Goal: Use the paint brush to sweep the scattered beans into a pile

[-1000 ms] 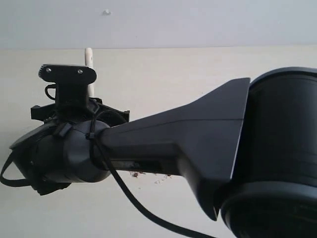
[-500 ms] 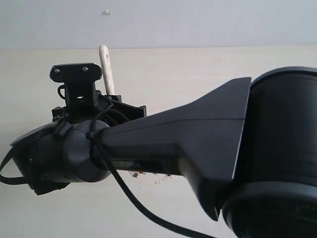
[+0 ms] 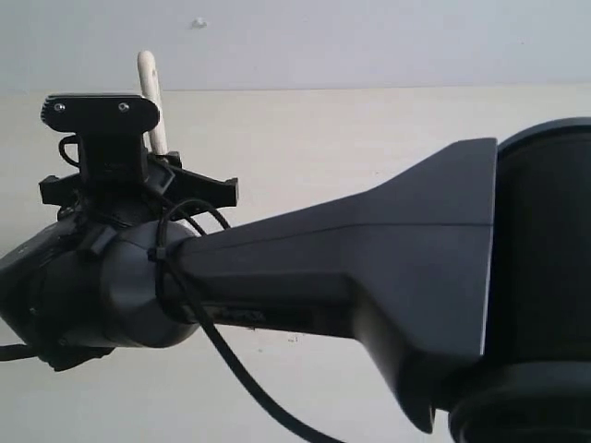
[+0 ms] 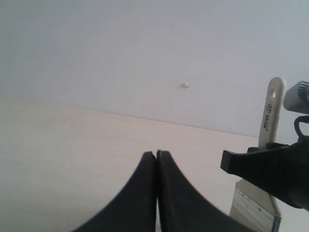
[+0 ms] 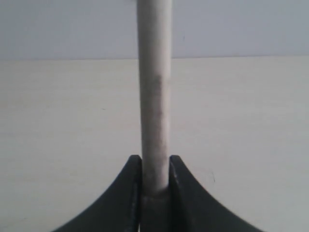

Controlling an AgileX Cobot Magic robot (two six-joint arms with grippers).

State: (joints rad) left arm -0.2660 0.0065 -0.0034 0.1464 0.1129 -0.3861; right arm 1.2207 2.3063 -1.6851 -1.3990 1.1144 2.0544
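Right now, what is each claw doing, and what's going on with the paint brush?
paint brush, gripped by its handle, handle end pointing up, bristles out of sight.
right claw, shut on the paint brush.
left claw, shut, holding nothing.

The arm hides the beans and, at ten o'clock, all of the paint brush below its handle.

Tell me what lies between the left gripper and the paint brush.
Left wrist view: only bare table between the left gripper and the paint brush held by the right gripper.
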